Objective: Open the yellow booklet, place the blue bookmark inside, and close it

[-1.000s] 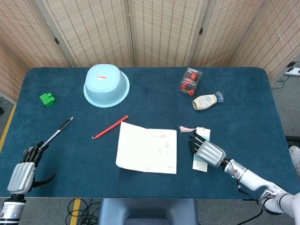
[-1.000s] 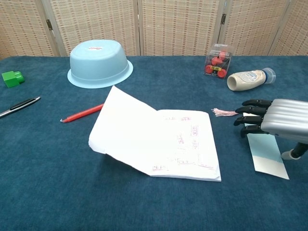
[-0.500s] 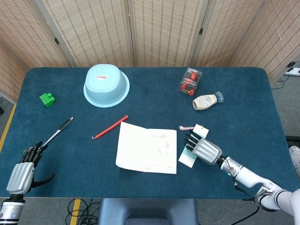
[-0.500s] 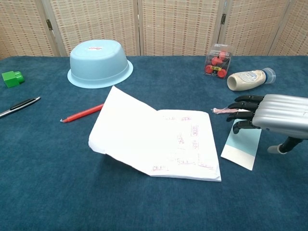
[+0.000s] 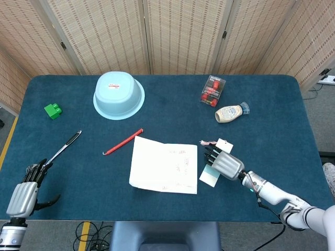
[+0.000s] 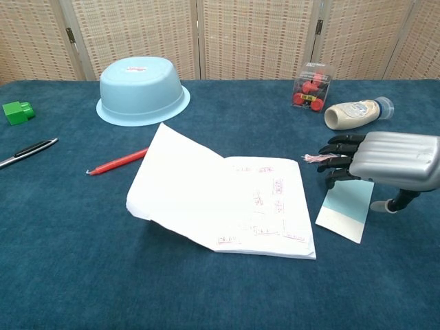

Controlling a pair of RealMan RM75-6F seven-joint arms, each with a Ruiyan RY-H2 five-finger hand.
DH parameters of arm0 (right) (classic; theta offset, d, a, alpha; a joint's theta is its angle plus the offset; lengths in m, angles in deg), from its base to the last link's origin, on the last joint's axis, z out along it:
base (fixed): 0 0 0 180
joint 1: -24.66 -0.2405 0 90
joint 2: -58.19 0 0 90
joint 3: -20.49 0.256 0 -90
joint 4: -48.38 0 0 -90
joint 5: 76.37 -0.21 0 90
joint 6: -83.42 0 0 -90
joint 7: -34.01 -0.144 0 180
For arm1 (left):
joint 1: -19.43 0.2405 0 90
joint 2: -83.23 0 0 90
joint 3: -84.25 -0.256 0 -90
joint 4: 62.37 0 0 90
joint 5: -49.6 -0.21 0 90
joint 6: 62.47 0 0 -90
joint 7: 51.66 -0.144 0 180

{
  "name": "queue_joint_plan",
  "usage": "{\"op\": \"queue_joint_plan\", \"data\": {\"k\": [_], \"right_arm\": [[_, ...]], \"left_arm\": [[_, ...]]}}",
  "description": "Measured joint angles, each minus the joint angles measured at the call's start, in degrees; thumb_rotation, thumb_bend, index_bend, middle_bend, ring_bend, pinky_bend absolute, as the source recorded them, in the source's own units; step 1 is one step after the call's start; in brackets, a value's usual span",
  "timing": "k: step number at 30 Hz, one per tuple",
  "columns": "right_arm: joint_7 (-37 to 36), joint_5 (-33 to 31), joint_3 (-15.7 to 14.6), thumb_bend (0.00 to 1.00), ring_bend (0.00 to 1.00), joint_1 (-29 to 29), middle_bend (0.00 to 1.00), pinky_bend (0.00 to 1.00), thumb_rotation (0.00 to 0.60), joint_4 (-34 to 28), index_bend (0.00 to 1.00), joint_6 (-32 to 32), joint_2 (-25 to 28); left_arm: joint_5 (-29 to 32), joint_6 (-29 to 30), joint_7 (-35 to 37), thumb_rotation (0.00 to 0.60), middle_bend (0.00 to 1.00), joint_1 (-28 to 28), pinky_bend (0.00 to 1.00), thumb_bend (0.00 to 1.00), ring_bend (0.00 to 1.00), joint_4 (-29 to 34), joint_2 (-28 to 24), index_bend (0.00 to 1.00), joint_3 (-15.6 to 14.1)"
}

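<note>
The right hand [image 6: 385, 160] lies palm-down over the far end of the blue bookmark [image 6: 346, 212], its dark fingertips [image 6: 331, 163] extended toward the booklet and hovering at or on the card; whether they actually press it cannot be told, and nothing is clenched in the hand. The left hand [image 5: 23, 193] hovers above the near left corner of the table, fingers loosely spread, holding nothing.

The surface is a table covered in dark blue cloth [image 5: 167, 99], backed by folding screens of woven beige panels [image 5: 178, 31].

The bookmark is a pale blue card lying flat and slightly askew just beside the right edge of the booklet [image 6: 227, 196], with a pink tassel [image 6: 313, 159] at its far end. The booklet lies open near the middle of the table, showing white pages with faint printed marks; its left leaf is raised off the cloth, the right leaf flat.

An upturned light blue basin [image 5: 119, 95] stands at far left-centre; its contents, if any, are hidden. A clear box holding red items [image 5: 212, 90] stands at far right, with a beige squeeze bottle [image 5: 231, 112] lying on its side just near it. A red pencil [image 5: 123, 141] lies left of the booklet, a black-and-silver pen [image 5: 65, 147] further left, and a green block [image 5: 53, 110] at far left.
</note>
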Motion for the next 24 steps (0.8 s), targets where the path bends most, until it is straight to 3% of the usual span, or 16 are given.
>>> {"op": "queue_joint_plan", "data": {"k": [24], "right_arm": [[0.39, -0.59, -0.46, 0.2, 0.0, -1.82, 0.12, 0.0, 0.6, -0.31, 0.25, -2.96, -0.3]], "left_arm": [[-0.1, -0.52, 0.48, 0.6, 0.03, -0.02, 0.17, 0.23, 0.09, 0.7, -0.35, 0.11, -0.21]]}}
